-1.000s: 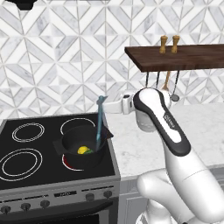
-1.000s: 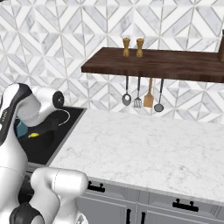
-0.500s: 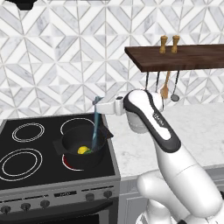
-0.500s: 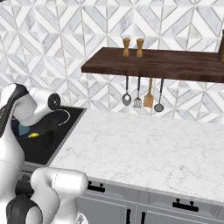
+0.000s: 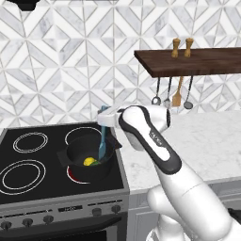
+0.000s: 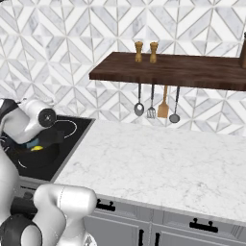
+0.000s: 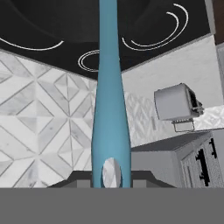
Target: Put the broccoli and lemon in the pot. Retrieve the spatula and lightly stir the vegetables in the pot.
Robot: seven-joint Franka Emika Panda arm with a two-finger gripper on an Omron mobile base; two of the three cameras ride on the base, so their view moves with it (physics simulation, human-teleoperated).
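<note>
The black pot (image 5: pixel 75 162) sits on the stove's front right burner, with the yellow lemon (image 5: pixel 88 161) and a bit of dark-green broccoli (image 5: pixel 96 164) inside. My gripper (image 5: pixel 105 116) hovers above the pot's right side, shut on the handle of the teal spatula (image 5: pixel 102 141). The spatula hangs almost straight down with its blade inside the pot beside the lemon. From the right base view, the pot (image 6: pixel 33 156), lemon (image 6: pixel 36 148) and a sliver of spatula (image 6: pixel 32 143) show behind my arm. In the hand view, the spatula (image 7: pixel 109 109) runs up from my gripper (image 7: pixel 111 178).
The black stove top (image 5: pixel 28 164) has other ring burners to the left of the pot. A marble counter (image 6: pixel 158 168) stretches right. Above it a wooden shelf (image 6: pixel 168 72) carries two shakers, with ladles and a wooden spatula (image 6: pixel 164 108) hanging below. A toaster (image 7: pixel 177 105) appears in the hand view.
My gripper has shifted left and lower over the pot. The spatula has gone from leaning down into the pot to standing more upright and a little lower in it.
</note>
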